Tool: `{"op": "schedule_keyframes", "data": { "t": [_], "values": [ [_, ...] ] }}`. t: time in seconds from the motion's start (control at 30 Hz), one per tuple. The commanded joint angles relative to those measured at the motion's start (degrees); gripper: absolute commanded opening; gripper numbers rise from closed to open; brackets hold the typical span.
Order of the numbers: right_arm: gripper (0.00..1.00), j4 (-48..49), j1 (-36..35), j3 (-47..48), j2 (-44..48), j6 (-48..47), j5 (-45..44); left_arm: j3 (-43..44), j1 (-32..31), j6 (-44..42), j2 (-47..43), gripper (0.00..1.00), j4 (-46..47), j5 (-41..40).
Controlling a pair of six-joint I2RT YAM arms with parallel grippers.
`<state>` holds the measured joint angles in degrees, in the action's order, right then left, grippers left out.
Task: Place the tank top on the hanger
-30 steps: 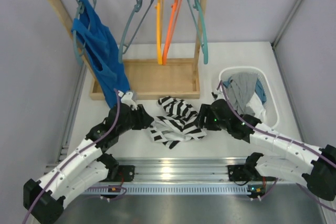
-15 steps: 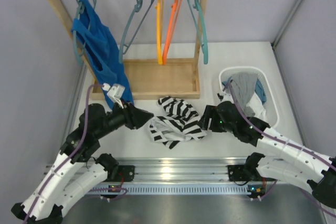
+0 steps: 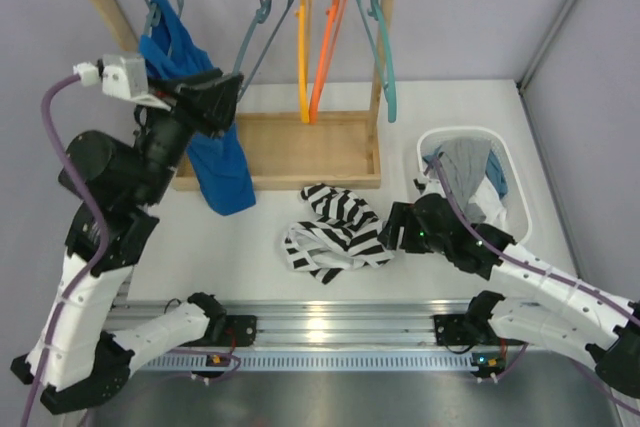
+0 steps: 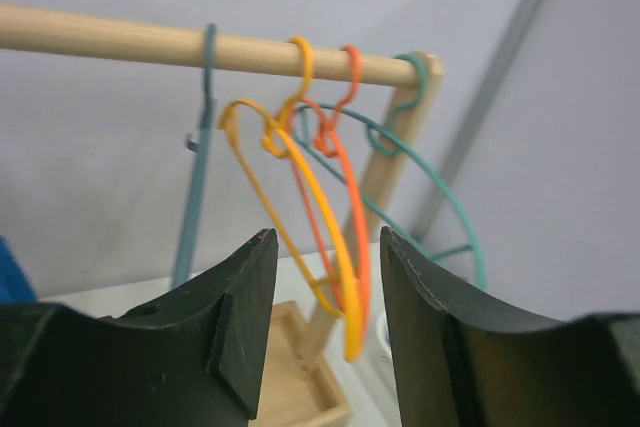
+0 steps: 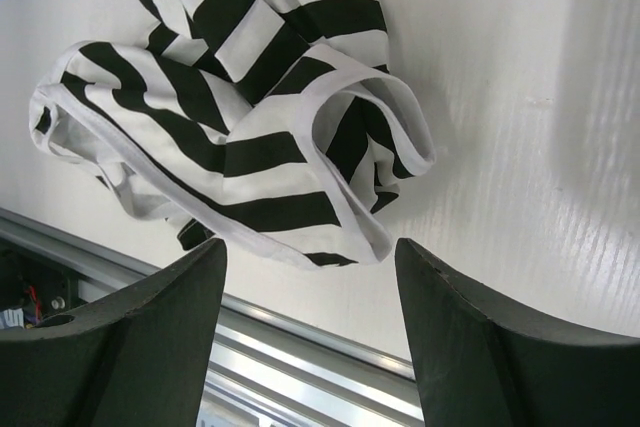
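Observation:
The black-and-white striped tank top lies crumpled on the table in front of the rack. My right gripper hovers at its right edge, open and empty; in the right wrist view the tank top lies just beyond the gripper. The slate blue-grey hanger hangs on the wooden rail. My left gripper is raised to its left, open and empty. In the left wrist view the hanger is left of the gripper, and the yellow hanger shows through the gap.
The wooden rack also holds a blue top, a yellow hanger, an orange hanger and teal hangers. A white basket with a grey garment stands at the right.
My left arm has risen from the table beside the tank top up to the rack's hangers. The right gripper drew back slightly from the tank top.

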<state>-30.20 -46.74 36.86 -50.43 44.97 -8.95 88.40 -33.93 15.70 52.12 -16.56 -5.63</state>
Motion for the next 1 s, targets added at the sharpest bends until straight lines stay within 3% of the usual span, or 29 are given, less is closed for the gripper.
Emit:
{"op": "schedule_keyframes", "data": {
  "t": [0.0,0.13,0.4,0.73,0.97],
  "values": [
    [0.68,-1.2,-0.3,2.1,2.9,-0.9,-0.3,7.5,0.3,-11.1,11.9,0.51,1.0,-13.9],
    [0.69,-2.4,-0.3,2.2,4.5,-1.0,-0.7,13.1,0.9,-15.2,18.8,0.53,1.4,-16.9],
    [0.69,-3.9,-0.4,2.6,6.0,-0.9,-0.3,25.7,8.8,-15.9,27.6,0.57,-7.4,-7.2],
    [0.69,-4.8,-0.3,1.7,7.5,-0.9,-0.5,31.0,14.7,-15.8,32.4,0.57,-15.4,7.2],
    [0.69,-5.1,-0.2,1.7,7.6,-1.2,-0.5,31.8,14.9,-16.6,34.5,0.57,-18.5,8.5]
  ]
}}
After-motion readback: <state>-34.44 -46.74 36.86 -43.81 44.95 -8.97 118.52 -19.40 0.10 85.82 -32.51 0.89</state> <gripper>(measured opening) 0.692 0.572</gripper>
